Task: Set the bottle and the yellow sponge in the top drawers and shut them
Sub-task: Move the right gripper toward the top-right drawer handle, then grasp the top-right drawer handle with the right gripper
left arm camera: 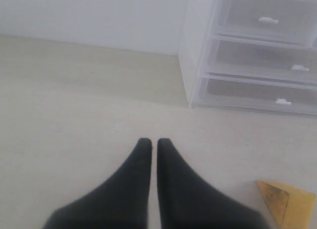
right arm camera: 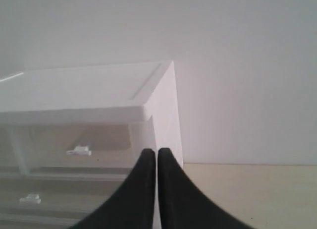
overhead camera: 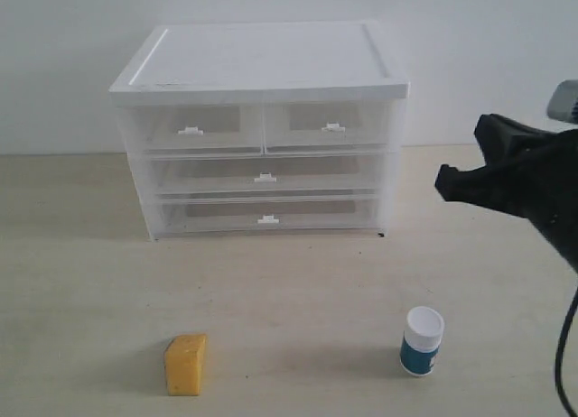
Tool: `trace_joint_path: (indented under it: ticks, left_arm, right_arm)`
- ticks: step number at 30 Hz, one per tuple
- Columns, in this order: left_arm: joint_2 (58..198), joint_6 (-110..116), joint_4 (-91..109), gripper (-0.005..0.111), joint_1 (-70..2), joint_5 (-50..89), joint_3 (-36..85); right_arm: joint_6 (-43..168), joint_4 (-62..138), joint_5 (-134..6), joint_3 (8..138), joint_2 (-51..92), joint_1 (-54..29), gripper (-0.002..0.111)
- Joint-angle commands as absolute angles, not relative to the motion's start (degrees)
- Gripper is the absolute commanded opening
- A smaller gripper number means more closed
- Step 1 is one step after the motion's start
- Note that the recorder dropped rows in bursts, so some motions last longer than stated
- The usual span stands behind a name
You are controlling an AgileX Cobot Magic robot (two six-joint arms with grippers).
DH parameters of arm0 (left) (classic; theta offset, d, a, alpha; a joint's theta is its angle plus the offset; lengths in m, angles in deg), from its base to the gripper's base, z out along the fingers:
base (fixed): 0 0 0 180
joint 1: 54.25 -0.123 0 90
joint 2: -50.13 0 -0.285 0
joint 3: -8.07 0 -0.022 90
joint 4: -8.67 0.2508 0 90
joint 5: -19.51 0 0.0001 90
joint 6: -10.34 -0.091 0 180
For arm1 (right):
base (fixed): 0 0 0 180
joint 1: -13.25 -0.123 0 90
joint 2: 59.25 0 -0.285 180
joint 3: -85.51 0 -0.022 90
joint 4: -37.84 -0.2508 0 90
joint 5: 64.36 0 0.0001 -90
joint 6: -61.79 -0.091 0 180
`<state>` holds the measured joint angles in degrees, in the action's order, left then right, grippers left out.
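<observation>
The bottle (overhead camera: pixel 422 341), white-capped with a teal label, stands upright on the table at the front right. The yellow sponge (overhead camera: pixel 185 364) stands at the front left; a corner of the sponge (left arm camera: pixel 287 203) shows in the left wrist view. Both top drawers, left (overhead camera: pixel 193 128) and right (overhead camera: pixel 327 125), are pushed in. My right gripper (overhead camera: pixel 456 182) hovers shut and empty in the air to the right of the cabinet, about level with the top right drawer (right arm camera: pixel 79 142). My left gripper (left arm camera: pixel 154 142) is shut on nothing, well above the table left of the sponge; it is outside the exterior view.
The white-topped cabinet (overhead camera: pixel 262 60) stands at the back middle against a white wall, with two full-width drawers (overhead camera: pixel 264 184) below the top ones, both pushed in. A black cable (overhead camera: pixel 564 354) hangs at the right edge.
</observation>
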<state>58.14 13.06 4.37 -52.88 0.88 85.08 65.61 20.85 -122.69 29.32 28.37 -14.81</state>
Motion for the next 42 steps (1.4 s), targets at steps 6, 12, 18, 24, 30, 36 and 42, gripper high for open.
trace_joint_path:
  ticks: [6, 12, 18, 24, 30, 36, 42]
  left_arm:
    - [57.9, 13.4, 3.7, 0.004, -53.1, 1.5, 85.3]
    - [57.9, 13.4, 3.7, 0.004, -53.1, 1.5, 85.3]
    - [57.9, 13.4, 3.7, 0.004, -53.1, 1.5, 85.3]
    - [57.9, 13.4, 3.7, 0.004, -53.1, 1.5, 85.3]
    - [57.9, 13.4, 3.7, 0.004, -53.1, 1.5, 85.3]
    - [57.9, 13.3, 3.7, 0.004, -53.1, 1.4, 85.3]
    - [57.9, 13.3, 3.7, 0.004, -53.1, 1.4, 85.3]
  right_arm:
    - [70.4, 13.9, -133.1, 34.5, 43.0, -24.7, 0.0]
    - [70.2, 14.0, -132.4, 40.1, 49.0, -25.9, 0.0]
    - [67.7, 14.6, -132.6, 45.2, 54.5, -25.9, 0.057]
    - [69.9, 12.9, -132.5, 49.0, 57.2, -25.9, 0.062]
    - [69.5, 9.1, -131.9, 53.8, 62.1, -26.0, 0.062]
    - [69.6, 8.8, -129.5, 58.2, 63.7, -26.0, 0.062]
    - [70.7, 7.9, -127.1, 62.8, 67.1, -26.0, 0.062]
